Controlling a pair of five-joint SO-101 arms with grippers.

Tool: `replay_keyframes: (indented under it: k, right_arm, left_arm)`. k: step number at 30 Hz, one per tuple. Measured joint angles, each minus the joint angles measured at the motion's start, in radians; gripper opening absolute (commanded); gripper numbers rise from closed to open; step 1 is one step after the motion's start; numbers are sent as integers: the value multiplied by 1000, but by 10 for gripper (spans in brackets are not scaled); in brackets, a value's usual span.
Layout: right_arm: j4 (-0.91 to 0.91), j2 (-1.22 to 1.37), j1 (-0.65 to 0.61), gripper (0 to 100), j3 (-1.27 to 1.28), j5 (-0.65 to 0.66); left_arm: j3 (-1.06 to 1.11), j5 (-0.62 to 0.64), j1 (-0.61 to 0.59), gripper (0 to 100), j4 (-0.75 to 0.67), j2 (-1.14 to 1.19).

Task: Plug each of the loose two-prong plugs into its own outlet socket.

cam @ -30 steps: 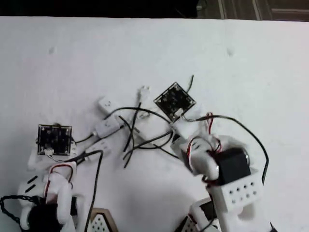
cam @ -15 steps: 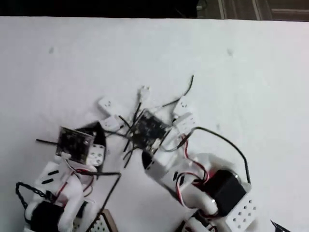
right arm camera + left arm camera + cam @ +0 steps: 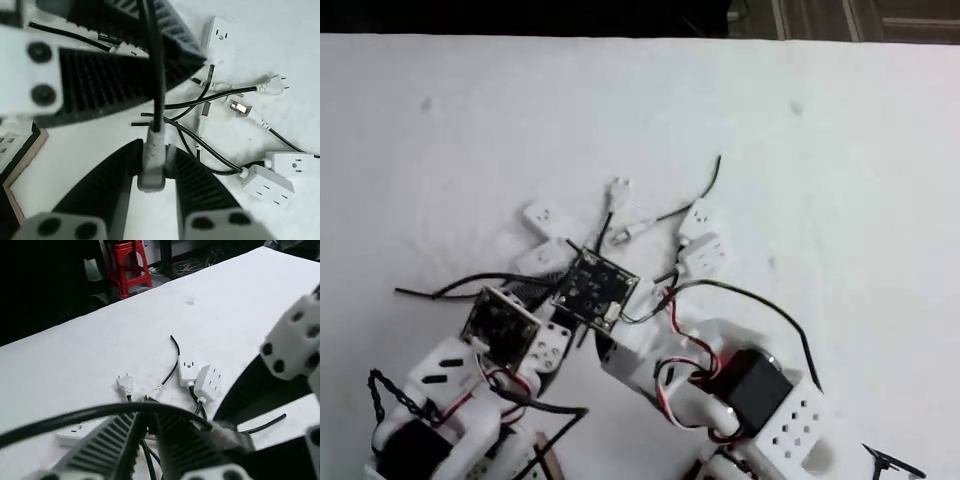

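Observation:
My right gripper (image 3: pixel 153 151) is shut on a grey-white plug body (image 3: pixel 151 170) just above the table. Its black cable (image 3: pixel 152 60) runs up in front of the ribbed black fingers (image 3: pixel 115 80) of the left gripper. In the left wrist view my left gripper (image 3: pixel 146 416) is shut behind that black cable (image 3: pixel 75 417). A loose two-prong plug (image 3: pixel 618 187) and a second plug (image 3: pixel 625 235) lie just beyond both arms. White outlet sockets lie around them: two sockets (image 3: pixel 698 217) (image 3: pixel 705 250) on the right, two more sockets (image 3: pixel 542 215) (image 3: pixel 552 255) on the left.
Black cables (image 3: pixel 460 287) tangle over the white table (image 3: pixel 820 150) between the sockets. Both arms crowd the near middle, their wrist camera boards (image 3: pixel 593 285) almost touching. A wooden board corner (image 3: pixel 545 462) pokes in at the front edge. The far half of the table is bare.
The right arm swung left and the left arm swung right, so the grippers now meet at the near middle. The cable between them was dragged along.

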Motion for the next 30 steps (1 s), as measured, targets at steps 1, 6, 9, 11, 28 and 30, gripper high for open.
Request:
replay_keyframes:
  k: [1, 6, 9, 11, 28, 30]
  right_arm:
    - [-9, 0, 0, 18, 0, 3]
    - [-31, 0, -6, 18, 8, 6]
    - [-31, 0, -6, 18, 8, 8]
    - [-34, 0, -6, 18, 8, 12]
    - [-69, 0, 130, 18, 57, 12]
    - [-69, 0, 190, 18, 57, 12]
  left_arm:
    - [0, 0, 18, 24, 0, 0]
    - [-2, 0, 98, 24, 2, 0]
    - [-2, 0, 132, 23, 5, 0]
    - [-2, -2, 149, 23, 5, 0]
    - [-112, -104, -285, 24, 48, 0]
    - [-118, -172, -367, 24, 63, 0]
